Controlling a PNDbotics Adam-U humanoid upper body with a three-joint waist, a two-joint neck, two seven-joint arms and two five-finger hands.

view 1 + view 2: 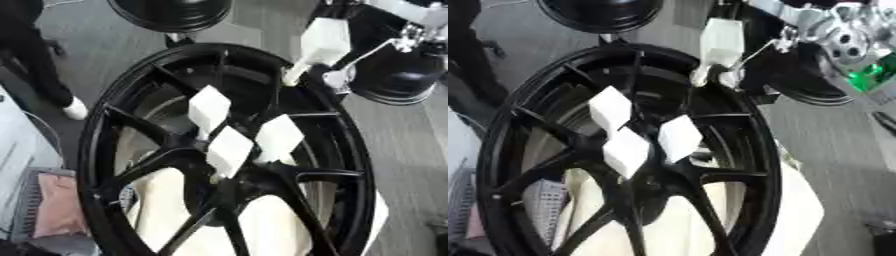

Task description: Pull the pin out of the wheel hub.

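A large black wheel (105, 150) with spokes fills both views. Three white block-headed pins stand in its hub: one at the upper left (209, 109), one on the right (279, 137) and one lowest (229, 150). A fourth white pin (325, 41) is off the hub, up by the wheel's upper right rim, with its thin stem pointing down-left. My right hand (773, 62), silver and white, comes in from the upper right and closes round that pin from behind; its fingers are partly hidden. My left hand shows in neither view.
A second black wheel (171, 12) lies at the top and a dark round part (394, 80) at the right. A cream cloth (166, 210) lies under the wheel. A person's dark leg and white shoe (74, 107) stand at the left, above a pink thing (57, 205).
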